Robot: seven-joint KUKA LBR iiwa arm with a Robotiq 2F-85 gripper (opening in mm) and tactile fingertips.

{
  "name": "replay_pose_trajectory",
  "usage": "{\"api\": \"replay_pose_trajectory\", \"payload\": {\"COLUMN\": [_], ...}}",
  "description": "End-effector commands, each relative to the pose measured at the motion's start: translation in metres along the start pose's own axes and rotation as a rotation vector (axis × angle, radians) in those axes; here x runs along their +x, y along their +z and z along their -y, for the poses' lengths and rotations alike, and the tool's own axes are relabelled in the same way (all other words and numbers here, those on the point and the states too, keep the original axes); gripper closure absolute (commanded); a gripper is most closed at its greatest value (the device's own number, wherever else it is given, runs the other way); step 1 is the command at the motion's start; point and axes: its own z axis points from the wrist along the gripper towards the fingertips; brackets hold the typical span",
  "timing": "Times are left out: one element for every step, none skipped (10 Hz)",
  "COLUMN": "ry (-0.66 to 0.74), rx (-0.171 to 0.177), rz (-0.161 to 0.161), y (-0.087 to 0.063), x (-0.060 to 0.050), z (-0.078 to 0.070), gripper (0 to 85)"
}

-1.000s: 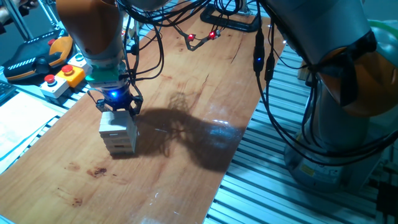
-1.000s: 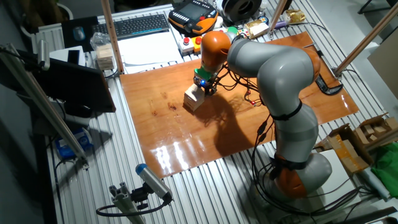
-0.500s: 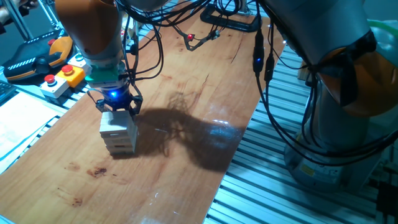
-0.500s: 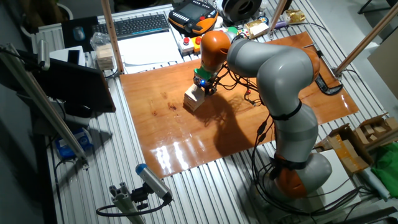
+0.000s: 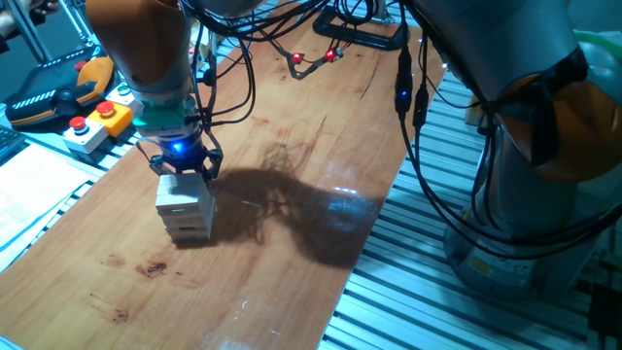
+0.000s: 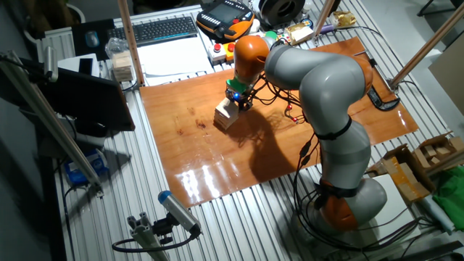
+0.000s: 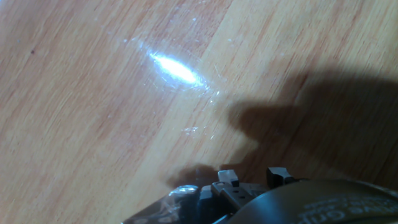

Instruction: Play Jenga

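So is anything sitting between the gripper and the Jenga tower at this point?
Nothing visible. The gripper is right at the top of the Jenga tower, with no other object between them in either fixed view. Whether the fingers actually grip a block cannot be told. The hand view shows only the table.

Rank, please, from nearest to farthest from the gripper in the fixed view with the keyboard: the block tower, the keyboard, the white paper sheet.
1. The block tower: right under the gripper, on the wooden table.
2. The white paper sheet: beyond the table's far edge, to the upper left.
3. The keyboard: just behind the sheet, farthest.
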Motion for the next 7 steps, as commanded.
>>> {"api": "replay_pose_trajectory", "payload": {"ry": [0.0,0.0,-0.002,-0.002,-0.003,-0.005,-0.005], "rx": [0.0,-0.001,0.0,0.0,0.001,0.001,0.001], "rz": [0.0,-0.001,0.0,0.0,0.001,0.003,0.003], "y": [0.0001,0.0001,0.0,-0.0001,-0.0003,-0.0008,-0.0007], "x": [-0.0001,-0.0001,-0.0002,-0.0002,-0.0003,-0.0006,-0.0008], "z": [-0.0001,-0.0002,-0.0002,-0.0004,-0.0006,-0.0007,-0.0008], "gripper": [82.3,84.0,84.0,84.0,84.0,84.0,84.0]}}
